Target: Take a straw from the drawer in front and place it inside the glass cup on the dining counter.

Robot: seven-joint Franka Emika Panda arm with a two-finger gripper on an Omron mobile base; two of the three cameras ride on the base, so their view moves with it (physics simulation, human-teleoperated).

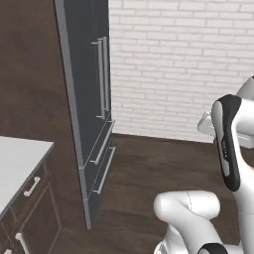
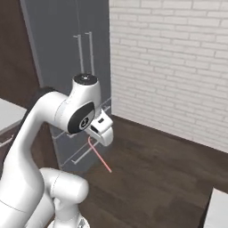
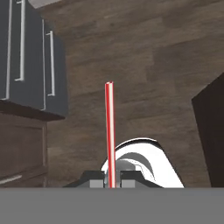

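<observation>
1. Straw (image 3: 109, 131) is pinched between my fingers (image 3: 112, 180), pointing to 12 o'clock in the hand view, over the wood floor (image 3: 144, 65).
2. Picking seems done.
3. Left: reach the glass cup and drop it inside.

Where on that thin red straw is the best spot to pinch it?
Near one end, as now: the gripper is shut on the straw at its base, fingers squeezing its thin sides. That probably leaves the long free end to go into a cup.
</observation>
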